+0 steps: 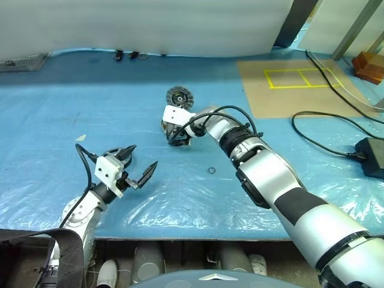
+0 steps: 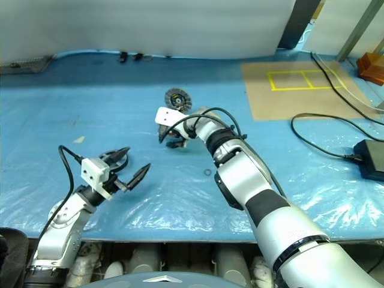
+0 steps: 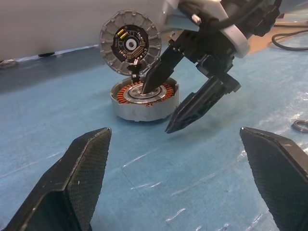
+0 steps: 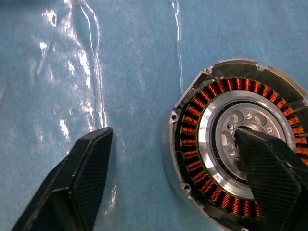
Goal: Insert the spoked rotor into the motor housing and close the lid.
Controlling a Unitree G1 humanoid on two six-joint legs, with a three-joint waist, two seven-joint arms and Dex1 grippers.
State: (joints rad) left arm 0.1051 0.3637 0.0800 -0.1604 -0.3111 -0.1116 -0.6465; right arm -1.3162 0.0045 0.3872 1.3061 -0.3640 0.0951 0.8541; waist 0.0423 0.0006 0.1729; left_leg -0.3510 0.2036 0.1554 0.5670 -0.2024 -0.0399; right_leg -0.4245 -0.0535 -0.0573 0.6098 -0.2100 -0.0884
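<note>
1. Motor housing (image 3: 144,100) sits mid-bench, lid just beyond
2. Right pincer (image 3: 163,103) straddles the housing wall, unclenched; left pincer (image 1: 139,167) released
3. Rotor seems heavy, rigid; grip its rim

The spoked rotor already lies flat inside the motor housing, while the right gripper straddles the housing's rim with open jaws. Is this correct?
Not quite. The spoked rotor is not in the motor housing: it lies on the table by the left gripper, and the copper windings lie uncovered. The rest holds: the right gripper straddles the housing's rim with open jaws, one finger over the centre, one outside.
</note>
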